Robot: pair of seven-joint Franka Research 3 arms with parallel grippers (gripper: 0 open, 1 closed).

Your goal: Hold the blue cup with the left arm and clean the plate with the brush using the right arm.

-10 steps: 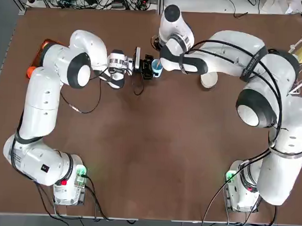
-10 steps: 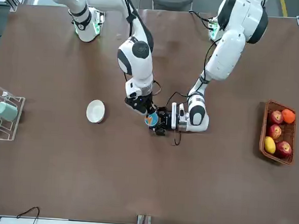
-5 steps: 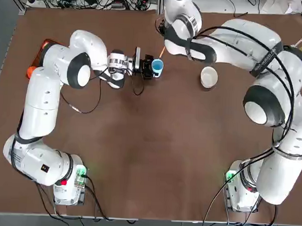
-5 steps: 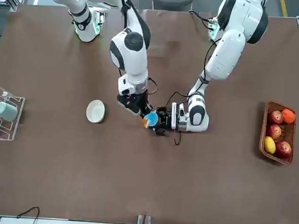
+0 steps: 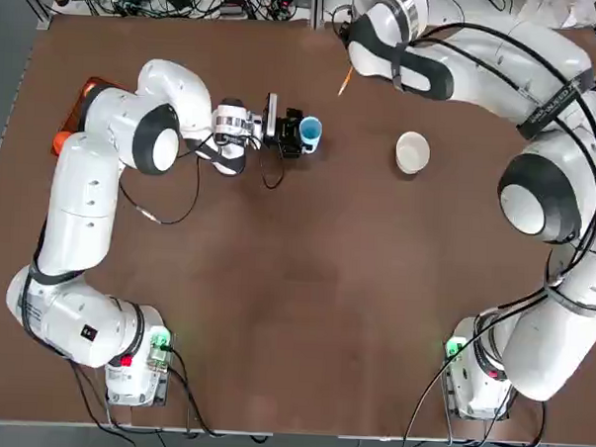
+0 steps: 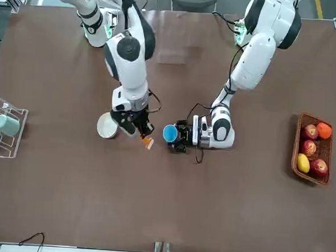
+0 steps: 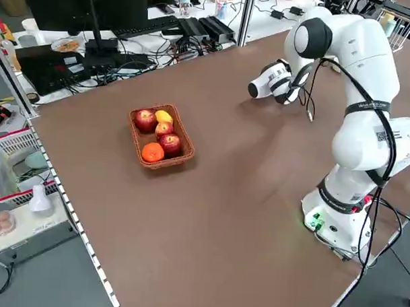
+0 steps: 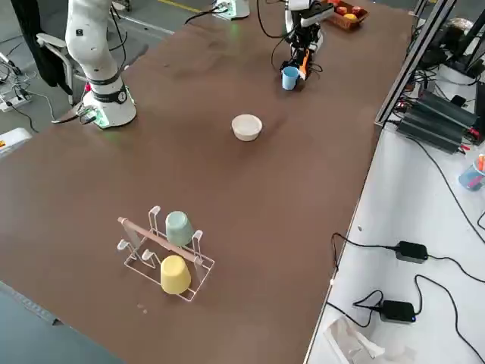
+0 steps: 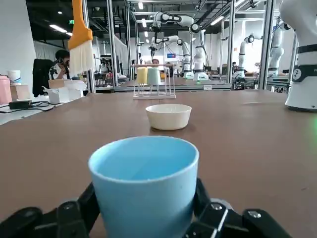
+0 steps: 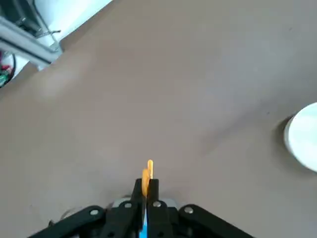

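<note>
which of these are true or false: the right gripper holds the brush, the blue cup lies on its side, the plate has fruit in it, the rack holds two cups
1. The right gripper holds the brush. True.
2. The blue cup lies on its side. False: it stands upright between the left gripper fingers.
3. The plate has fruit in it. False: it looks empty; the fruit sits in the basket.
4. The wire rack holds two cups. True.

Fruit basket point(image 7: 161, 136) on the table's left side; left arm point(image 7: 358, 98) reaching across, well apart.
</note>
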